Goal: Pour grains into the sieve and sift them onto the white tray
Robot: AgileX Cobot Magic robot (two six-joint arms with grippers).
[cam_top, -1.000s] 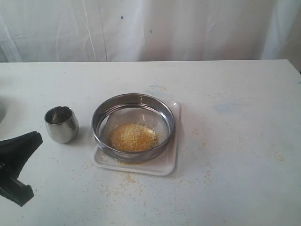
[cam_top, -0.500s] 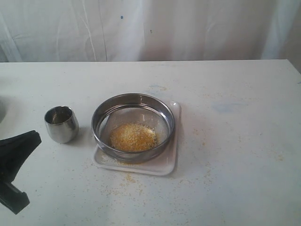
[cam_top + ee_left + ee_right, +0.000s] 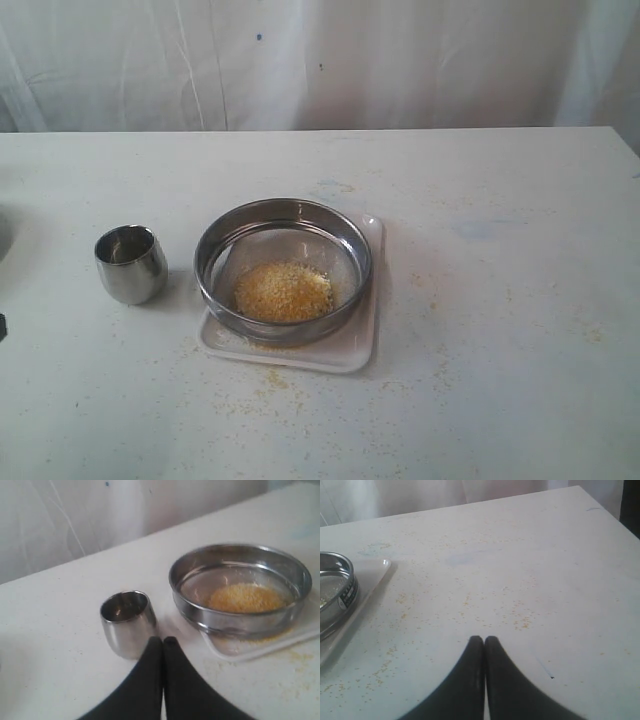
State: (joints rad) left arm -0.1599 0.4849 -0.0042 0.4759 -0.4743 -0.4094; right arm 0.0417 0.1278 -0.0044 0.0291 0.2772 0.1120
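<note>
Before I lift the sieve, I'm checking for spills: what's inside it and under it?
Inside the sieve, a heap of grains lies on the mesh. The tray sits under it, edges showing. Its middle is covered, so anything sifted there is hidden.

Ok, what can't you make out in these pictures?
- The white tray under the sieve: covered by mesh and grains, every view.
- Inside bottom of the steel cup: left wrist view, dark reflections, leftover grains cannot be told.
- The label on the sieve: right wrist view, too blurred to read; frame edge cuts the sieve off.
</note>
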